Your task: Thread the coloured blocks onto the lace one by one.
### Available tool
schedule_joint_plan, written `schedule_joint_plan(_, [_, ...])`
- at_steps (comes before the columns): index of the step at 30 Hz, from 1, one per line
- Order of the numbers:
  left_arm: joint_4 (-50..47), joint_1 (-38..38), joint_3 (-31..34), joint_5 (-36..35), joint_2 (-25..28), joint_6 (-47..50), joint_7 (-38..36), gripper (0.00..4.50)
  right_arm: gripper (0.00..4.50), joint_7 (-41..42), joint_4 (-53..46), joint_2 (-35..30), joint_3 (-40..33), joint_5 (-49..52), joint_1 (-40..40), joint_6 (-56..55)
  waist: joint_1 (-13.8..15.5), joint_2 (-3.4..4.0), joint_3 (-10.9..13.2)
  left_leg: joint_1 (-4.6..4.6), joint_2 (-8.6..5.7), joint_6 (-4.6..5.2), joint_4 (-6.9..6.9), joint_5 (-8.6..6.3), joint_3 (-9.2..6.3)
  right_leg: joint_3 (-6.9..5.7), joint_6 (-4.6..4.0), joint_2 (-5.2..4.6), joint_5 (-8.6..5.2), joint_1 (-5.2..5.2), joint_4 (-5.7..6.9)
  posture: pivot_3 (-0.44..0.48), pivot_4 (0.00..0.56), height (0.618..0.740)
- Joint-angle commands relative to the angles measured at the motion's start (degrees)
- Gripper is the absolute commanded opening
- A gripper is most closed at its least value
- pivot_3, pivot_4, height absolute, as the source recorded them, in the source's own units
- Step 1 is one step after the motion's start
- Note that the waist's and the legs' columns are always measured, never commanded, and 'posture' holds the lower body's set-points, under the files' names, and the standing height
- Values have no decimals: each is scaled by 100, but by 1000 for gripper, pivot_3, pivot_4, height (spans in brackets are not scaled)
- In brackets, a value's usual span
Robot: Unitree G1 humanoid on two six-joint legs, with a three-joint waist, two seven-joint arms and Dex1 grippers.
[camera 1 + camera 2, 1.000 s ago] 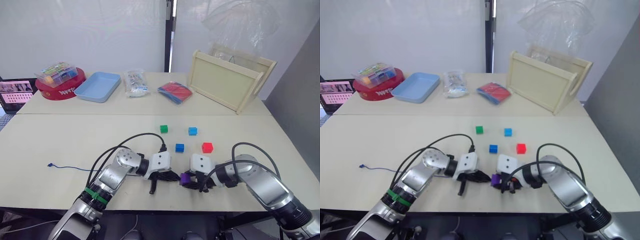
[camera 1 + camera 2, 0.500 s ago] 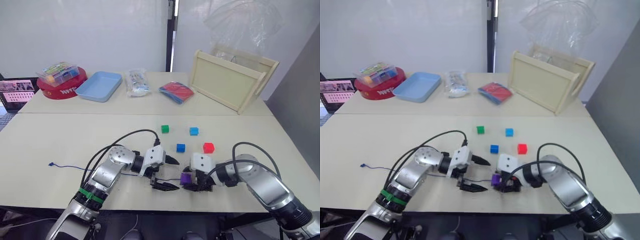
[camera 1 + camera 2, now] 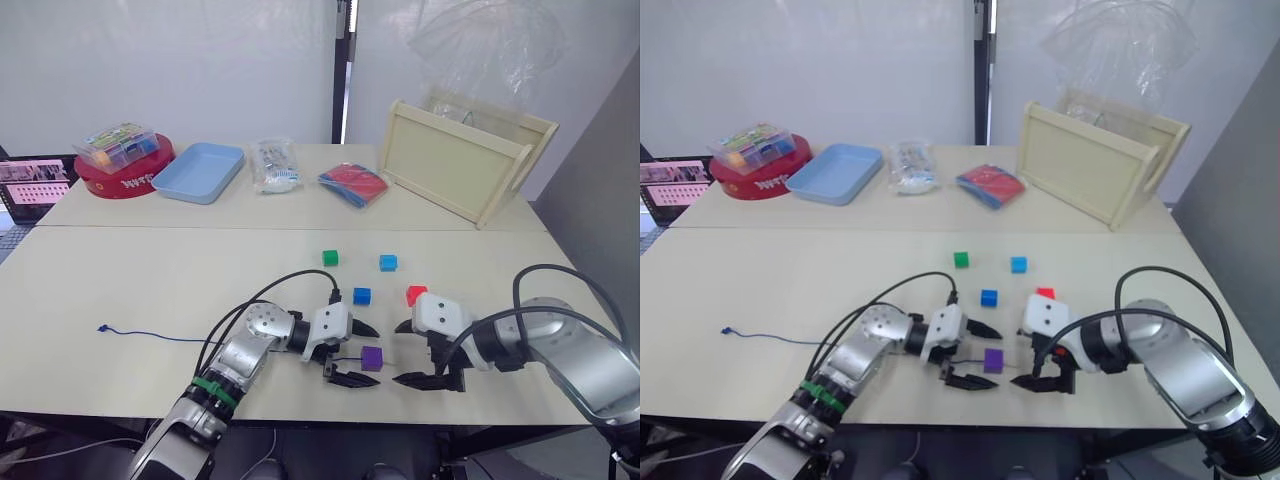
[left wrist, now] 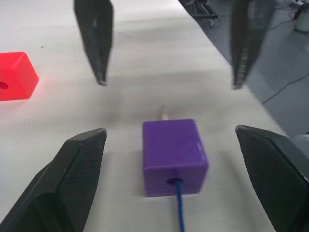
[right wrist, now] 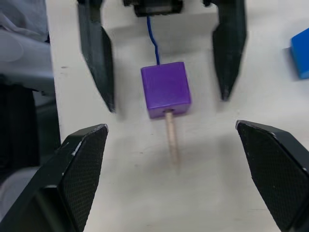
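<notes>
Pale cream tabletop [image 3: 120, 290] spreads in front of a white wall, with the work going on along its near edge. The purple cube [image 3: 372, 358] sits free on the surface, already threaded: in the right wrist view the pale stiff tip [image 5: 171, 141] pokes out of its near face, and the blue lace [image 4: 179, 215] enters the hole on the other side and trails off across the tabletop toward the robot's left. The left claw [image 3: 352, 353] and the right claw [image 3: 418, 352] flank the cube, both spread wide and holding nothing.

The green cube [image 3: 329, 257], light blue cube [image 3: 386, 262], darker blue cube [image 3: 361, 295] and red cube [image 3: 416, 295] lie farther back, well apart from one another, all unthreaded.

The step in hand looks like drawing the purple cube along the lace. To do it well, the right claw should pinch the stiff tip close to the cube's face, squarely across its length so it does not roll, while the left claw steadies the cube. A straight pull along the hole's axis should keep the tip from backing out.
</notes>
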Motion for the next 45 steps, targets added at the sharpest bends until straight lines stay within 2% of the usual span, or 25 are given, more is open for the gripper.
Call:
schedule_joint_plan(1, [90,-134,-35,99,-87,-136,77,3970,4500,-199,-74,-64,-53,-92,54,-74,-3,0,0,0,0,0,0,0,0,0,0,0,0,0,0,0,150,740])
schedule_joint_plan(9, [165,-122,-42,203,0,-256,11,1429,4500,-578,385,192,355,-606,137,-667,-21,0,0,3,1,0,-1,0,0,0,0,0,0,-1,2,0,150,740])
schedule_joint_plan(10, [148,-111,-37,197,20,-257,-3,1211,4500,-596,440,225,401,-647,144,-722,-21,0,0,3,0,0,-1,0,0,0,0,0,0,0,2,0,150,740])
schedule_joint_plan(13, [97,-79,-32,178,63,-247,-31,1220,4500,-655,661,337,554,-795,174,-936,-22,0,0,3,1,-1,0,0,0,0,0,0,0,0,2,0,150,740])
schedule_joint_plan(16, [67,-62,-37,165,68,-242,-37,1220,3731,-714,805,496,615,-846,216,-1056,-40,-2,-1,7,2,-1,-2,0,0,0,0,1,0,1,2,0,150,740])
schedule_joint_plan(23, [31,-75,-1,155,72,-194,21,1220,1328,-744,944,824,492,-658,377,-1015,-53,-3,-2,16,3,-1,-1,1,0,2,0,3,0,6,6,0,150,740])
schedule_joint_plan(27, [-108,-2,25,146,158,-111,53,1220,10,-687,998,801,528,-686,401,-1016,-48,-3,-2,15,3,-1,-1,1,0,2,0,2,0,6,6,0,150,740])
schedule_joint_plan(29, [-223,70,58,126,268,-67,41,1220,0,-659,1032,772,507,-665,409,-1007,-45,-2,-2,15,3,-1,-1,1,0,2,0,2,0,6,6,0,150,740])
schedule_joint_plan(33, [-717,369,441,30,957,196,66,1220,0,-581,1288,746,501,-686,309,-1168,-72,-2,-3,19,4,-1,-4,1,0,4,0,3,0,6,6,0,150,740])
schedule_joint_plan(37, [-1030,1051,1274,-259,2276,253,-87,1220,0,-461,1577,928,646,-724,-232,-1395,-137,-1,-3,30,10,-1,-11,1,-1,8,-1,9,0,7,10,0,150,740])
schedule_joint_plan(40, [-528,1399,1936,-289,3296,-31,-154,1220,0,-328,1757,1060,824,-793,-581,-1532,-192,-1,-3,33,17,-1,-17,1,-3,8,-2,17,1,1,13,0,150,740])
schedule_joint_plan(43, [588,1681,2575,-298,4381,-667,-327,1220,0,-213,1947,1257,977,-840,-899,-1664,-265,0,-1,38,39,0,-27,0,-3,16,-7,41,3,-11,16,0,150,740])
schedule_joint_plan(45, [1221,1792,2802,-273,4863,-986,-375,1220,0,-134,2047,1353,1038,-869,-1035,-1735,-275,4,2,36,53,0,-40,0,-4,15,-8,55,4,-24,16,0,150,740])
